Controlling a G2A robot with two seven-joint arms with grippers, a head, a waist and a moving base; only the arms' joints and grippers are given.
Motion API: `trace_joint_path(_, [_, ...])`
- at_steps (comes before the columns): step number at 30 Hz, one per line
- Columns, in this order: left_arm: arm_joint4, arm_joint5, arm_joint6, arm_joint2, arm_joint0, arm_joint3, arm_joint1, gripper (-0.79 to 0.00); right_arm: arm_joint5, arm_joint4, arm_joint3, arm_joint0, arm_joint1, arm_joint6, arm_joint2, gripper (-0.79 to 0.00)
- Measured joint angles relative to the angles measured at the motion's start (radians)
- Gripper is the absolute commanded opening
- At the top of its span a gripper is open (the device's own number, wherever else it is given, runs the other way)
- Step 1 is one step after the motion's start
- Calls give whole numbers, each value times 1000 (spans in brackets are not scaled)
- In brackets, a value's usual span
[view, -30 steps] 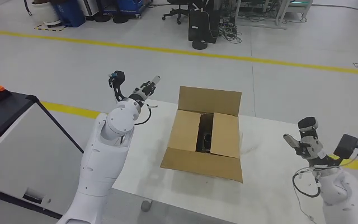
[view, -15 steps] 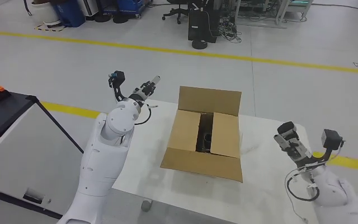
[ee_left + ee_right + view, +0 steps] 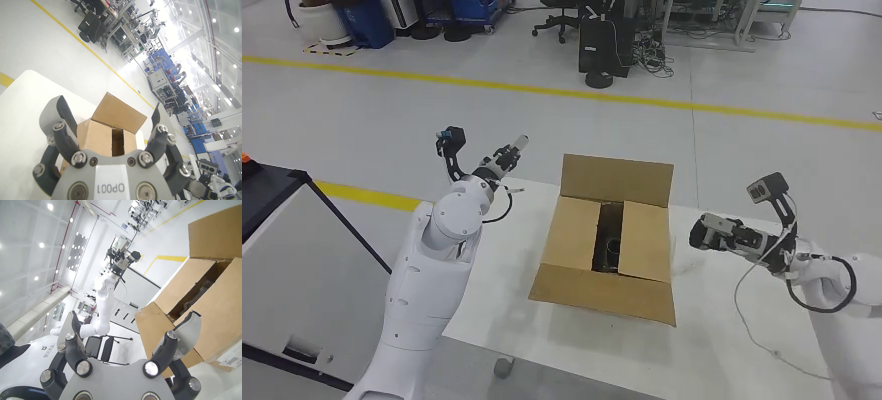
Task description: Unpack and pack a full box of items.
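A brown cardboard box (image 3: 607,250) stands in the middle of the white table (image 3: 712,330). Its far flap is up and its two side flaps are half closed, leaving a slot where dark items (image 3: 610,245) show. My right gripper (image 3: 700,232) hovers open just beside the box's right flap, empty. In the right wrist view the right gripper (image 3: 132,323) faces the box (image 3: 217,306) and the slot's contents (image 3: 198,294). My left gripper (image 3: 510,150) is held high off the table's far left corner, open and empty. The left wrist view has the left gripper (image 3: 110,113) looking down at the box (image 3: 98,136).
A black-framed stand (image 3: 272,190) sits to the left of the table. Yellow floor lines (image 3: 572,93) run behind it, with chairs and workbenches far back. Bare tabletop lies to the right and front of the box.
My right arm has swung in from the table's right edge toward the box, so its gripper now sits next to the right flap. The left arm and the box have not moved.
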Motion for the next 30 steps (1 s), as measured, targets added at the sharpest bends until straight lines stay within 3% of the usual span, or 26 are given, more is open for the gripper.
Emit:
trace_joint_path(3, [5,5,1,-22,13,-4,5,0,27,7,28,45,-6,-8,-44,0])
trace_joint_path(14, [3,-1,-37,-124,70,-26,28,0,25,6,26,42,-6,-7,-41,0])
trace_joint_path(21, [4,-6,-67,-126,72,-30,31,0,82,7,25,49,-16,-67,-93,0])
trace_joint_path(24, [4,-6,-67,-126,72,-30,31,0,132,63,55,112,-32,-89,-160,0])
trace_joint_path(30, [4,-6,-67,-126,72,-30,31,0,243,-3,176,307,-76,-156,-341,0])
